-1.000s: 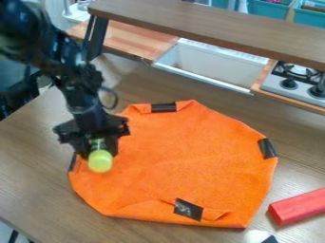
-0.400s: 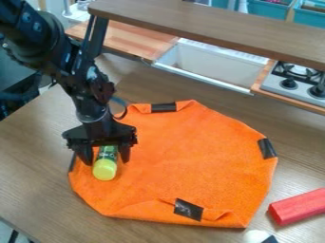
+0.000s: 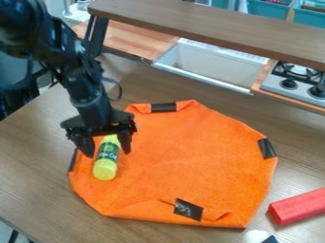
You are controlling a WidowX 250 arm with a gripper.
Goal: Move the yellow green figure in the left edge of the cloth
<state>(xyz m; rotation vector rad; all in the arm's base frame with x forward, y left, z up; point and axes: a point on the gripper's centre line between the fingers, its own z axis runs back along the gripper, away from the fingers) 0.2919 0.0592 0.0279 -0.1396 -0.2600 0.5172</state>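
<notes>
My gripper [image 3: 108, 148] hangs over the left part of the orange cloth [image 3: 190, 156], its two fingers spread apart. Between and below them a yellow-green bottle-shaped figure [image 3: 107, 159] with a dark green label lies on the cloth near its left edge. Its rounded yellow end points toward the front, and its other end lies partly under the gripper. Space shows between the figure and the finger on the right.
A red block [image 3: 298, 207] lies at the right edge of the table [image 3: 38, 166]. Behind the cloth stand a raised wooden shelf [image 3: 209, 26], a white sink [image 3: 206, 66] and a stove [image 3: 295, 83]. Black tape patches mark the cloth's edges.
The gripper first moved slightly right and its fingers spread from the figure; it has since drawn up and back a little. More of the figure shows, lying on the cloth.
</notes>
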